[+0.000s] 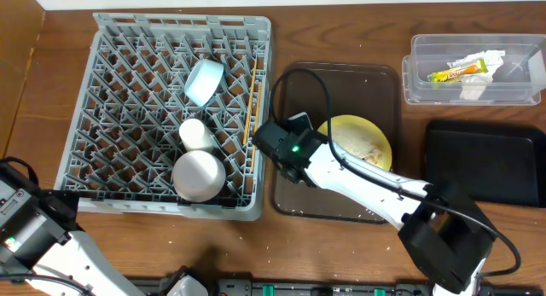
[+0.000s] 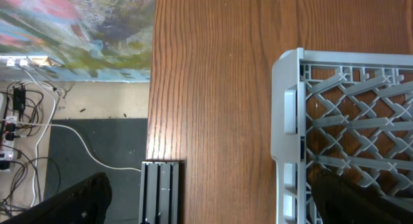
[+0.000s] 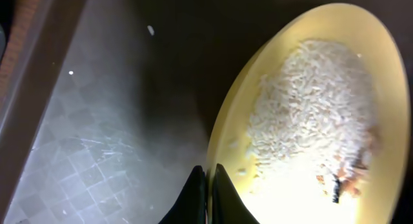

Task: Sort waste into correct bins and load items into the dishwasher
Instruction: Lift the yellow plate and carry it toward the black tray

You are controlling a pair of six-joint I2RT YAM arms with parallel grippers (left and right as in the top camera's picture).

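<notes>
Racked, upper left: light-blue saucer [image 1: 205, 81], cream cup [image 1: 196, 134], bowl [image 1: 198, 175], chopsticks [image 1: 251, 100]. Binned, upper right: wrapper [image 1: 456, 72], napkin [image 1: 482, 84]. Left undone: rice-laden yellow plate [image 1: 351, 125], rim pinched by right gripper [image 3: 208, 185]; left gripper [image 2: 213, 208] spread.

Plate half-covered, fingers cropped
Overhead, the right arm [image 1: 358, 181] hides one side of the yellow plate [image 1: 380, 130]; in the left wrist view, the left fingers [image 2: 355, 197] are dark, seemingly blurred shapes cut by the bottom edge.
</notes>
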